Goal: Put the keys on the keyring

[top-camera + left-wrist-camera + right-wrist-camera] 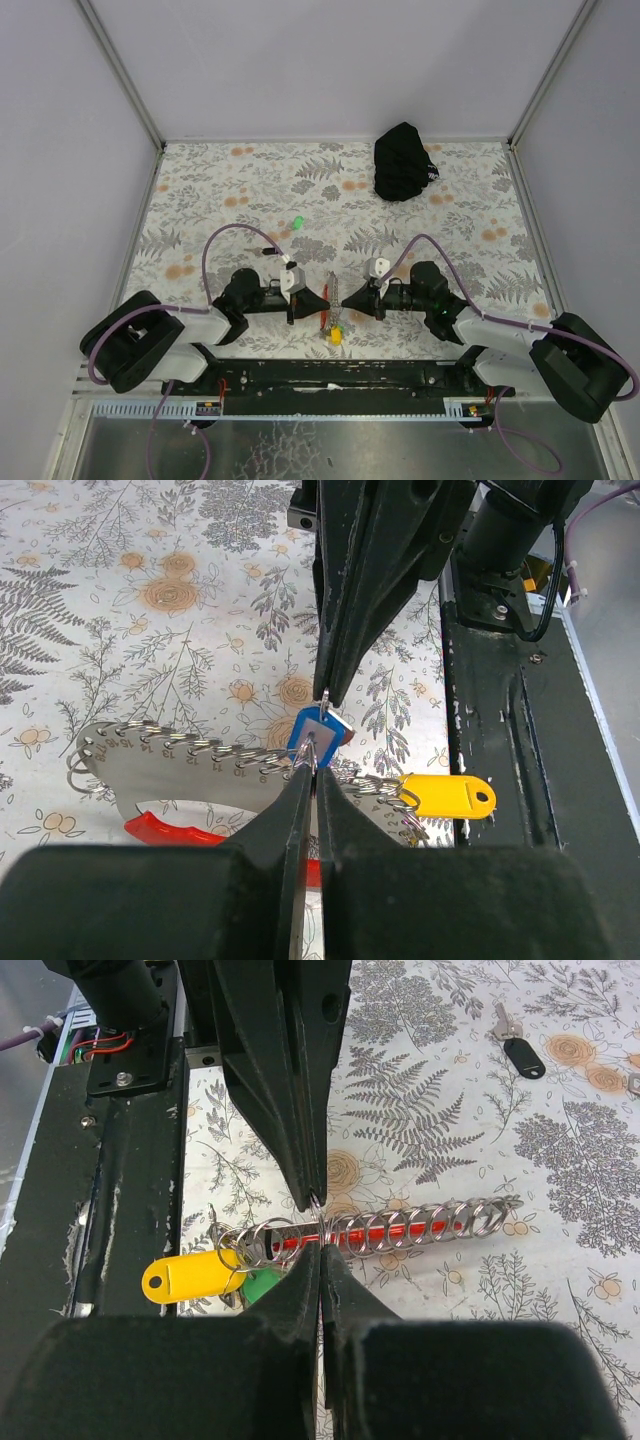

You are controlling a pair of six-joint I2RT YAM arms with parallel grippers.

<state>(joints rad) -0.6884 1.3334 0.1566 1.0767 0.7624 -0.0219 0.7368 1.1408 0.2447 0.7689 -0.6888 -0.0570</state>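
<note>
The keyring (190, 748) lies near the table's front edge: a row of silvery rings on a numbered plate, with a red strap (165, 830) and a yellow tag (447, 795). My left gripper (312, 765) is shut on one of its wire rings. The blue key (318, 730) hangs between the two grippers' tips. My right gripper (320, 1250) is shut on a small wire loop at the blue tag's upper end. The two grippers (333, 298) meet tip to tip. The green key (298, 222) lies alone on the cloth behind the left arm.
A black bag (402, 160) sits at the back right. A key with a black oblong tag (520, 1055) lies on the floral cloth. A green tag (262, 1285) shows under the rings beside the yellow tag (190, 1275). The black base rail (330, 375) runs close in front.
</note>
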